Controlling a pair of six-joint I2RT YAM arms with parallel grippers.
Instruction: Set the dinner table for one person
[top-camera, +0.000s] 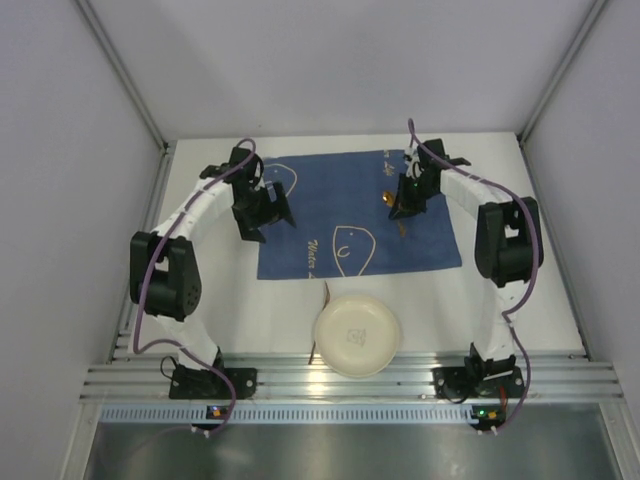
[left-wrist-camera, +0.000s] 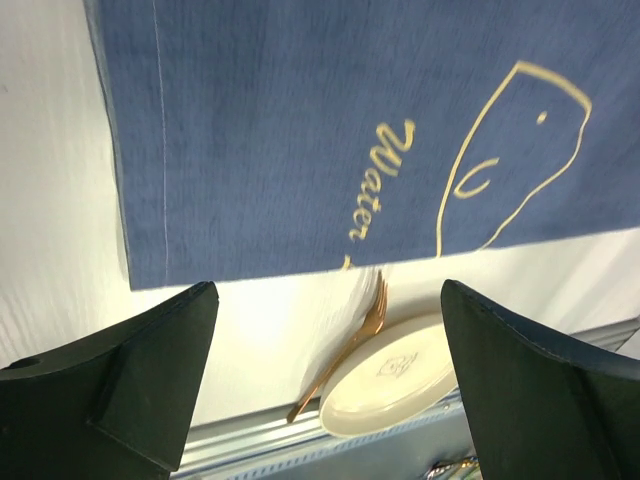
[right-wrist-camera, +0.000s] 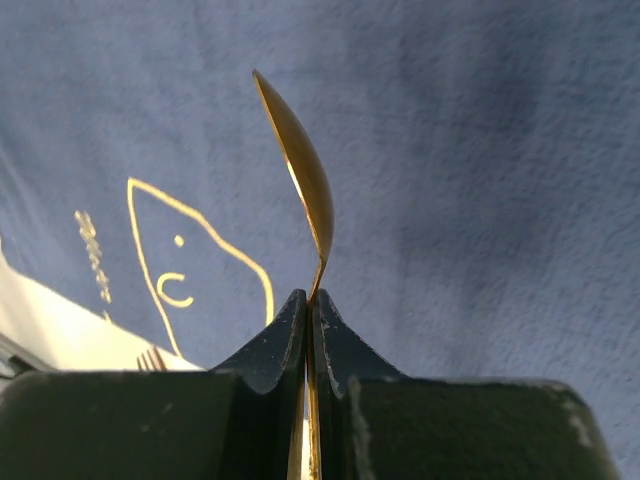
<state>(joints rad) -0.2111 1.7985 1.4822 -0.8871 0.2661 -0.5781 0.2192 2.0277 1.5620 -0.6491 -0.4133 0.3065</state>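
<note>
The white surface (top-camera: 520, 290) is seen from above as the widest thing in the scene, and everything else is carried by it. A ribbed aluminium rail (top-camera: 340, 380) runs along its near edge. On the far half of the surface a blue cloth (top-camera: 340, 215) with pale fish outlines and some written letters is spread flat. Between the cloth and the rail a cream plate (top-camera: 357, 335) is placed, with its near rim reaching over the rail. A copper-coloured fork (top-camera: 325, 300) lies at the left side of the plate, its tines pointing toward the near edge of the cloth. The handle seems to touch the plate's rim, but this is not clear from the top view.

The right pincer (right-wrist-camera: 312, 310) is clenched on a golden spoon (right-wrist-camera: 300, 170). The handle is pressed between the two dark fingers, and the bowl stands out beyond the tips, seen edge-on in the wrist view. This pincer is held over the right part of the cloth. It cannot be told whether the bowl touches the cloth or hangs above it.

The left pincer (left-wrist-camera: 325, 300) is released: its jaws stand wide apart and nothing is held between them. It is held over the left part of the cloth. In its wrist view the near left corner of the cloth, the fork and the plate are seen beyond the fingers.
</note>
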